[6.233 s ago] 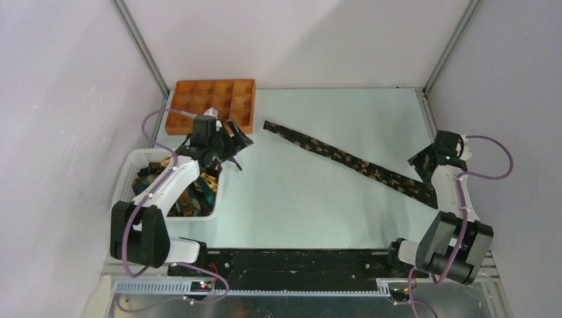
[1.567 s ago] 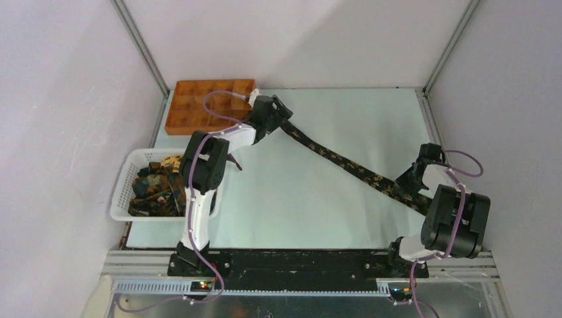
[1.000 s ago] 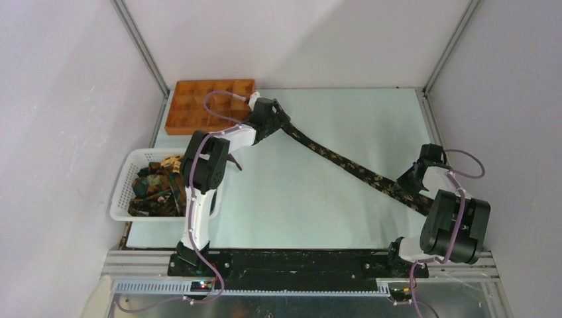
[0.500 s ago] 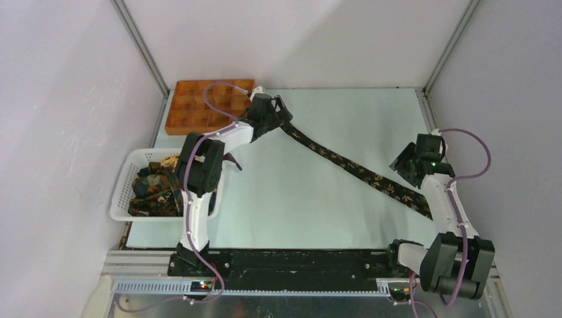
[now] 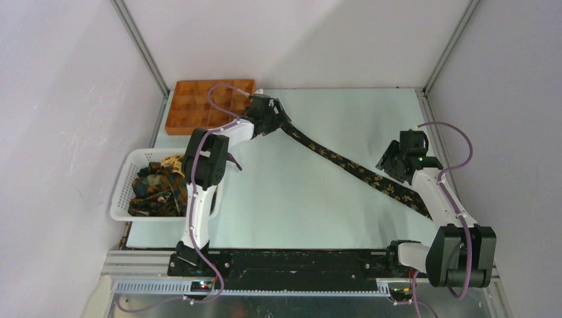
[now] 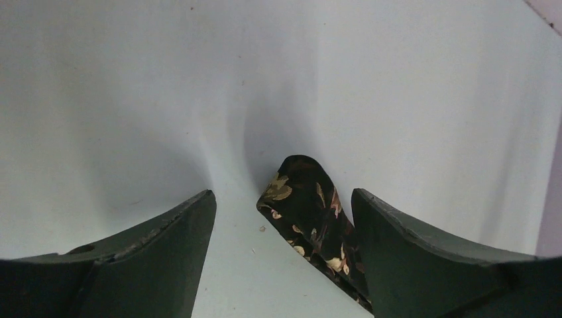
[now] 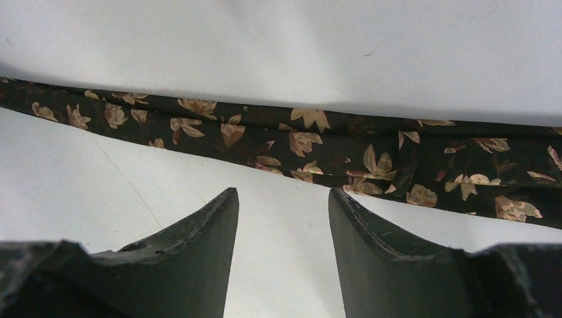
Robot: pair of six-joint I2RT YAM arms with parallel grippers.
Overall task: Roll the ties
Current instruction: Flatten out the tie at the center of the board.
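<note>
Fig. One tie lies flat and diagonal on the surface, stretched to full length, presumably so that it can be rolled from one end. The left jaws stand wide open astride its narrow tip, gripping nothing, placed as if to pinch that end and begin the roll. The right jaws, partly open and empty, hover beside the broad half, likely to keep it straight. Further ties wait in the white basket. The orange tray sits behind, probably for finished rolls.
</note>
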